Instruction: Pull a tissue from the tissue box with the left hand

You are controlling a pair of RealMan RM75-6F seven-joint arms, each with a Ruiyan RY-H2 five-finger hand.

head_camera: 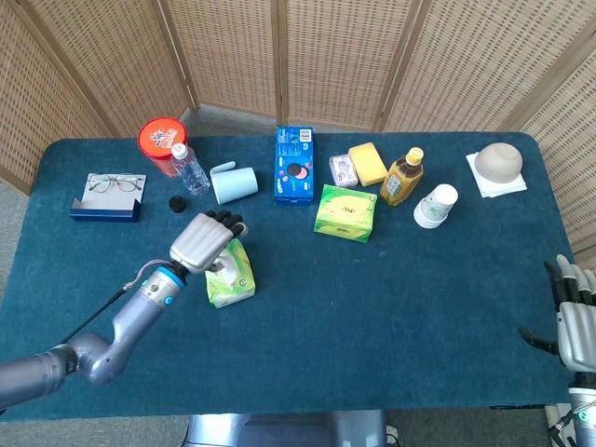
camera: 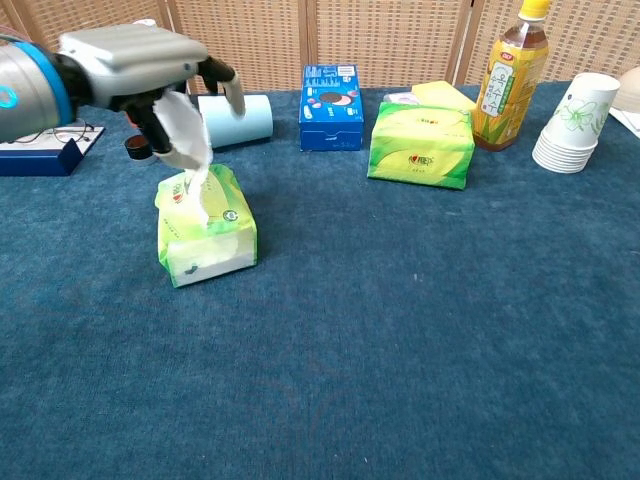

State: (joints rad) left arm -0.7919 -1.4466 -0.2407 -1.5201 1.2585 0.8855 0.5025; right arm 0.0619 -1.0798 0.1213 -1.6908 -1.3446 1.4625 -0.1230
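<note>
My left hand [camera: 140,60] hovers over the tissue box [camera: 205,225], the soft green pack lying near the left of the table [head_camera: 391,307], and its fingers curl down around the white tissue [camera: 185,125] that stands up out of the slot. From the chest view the fingers sit beside and over the sheet, but I cannot tell whether they truly pinch it. I judge this to be the grasping step: the reach is done, the pull not yet. The next move calls for a firm pinch on the sheet, then a lift straight up and away, slow enough that the light pack does not rise with it.

My right hand [head_camera: 575,321] hovers at the near right edge, fingers spread, holding nothing.

By count: two green tissue packs, mine and a second pack [head_camera: 345,212] further right; one blue carton [head_camera: 293,165]; one water bottle [head_camera: 190,169]; one amber drink bottle [head_camera: 402,177]; one light blue cup [head_camera: 235,182] lying on its side; one stack of paper cups [head_camera: 436,206]; one red tub [head_camera: 160,138]; one pair of glasses [head_camera: 115,183]
</note>
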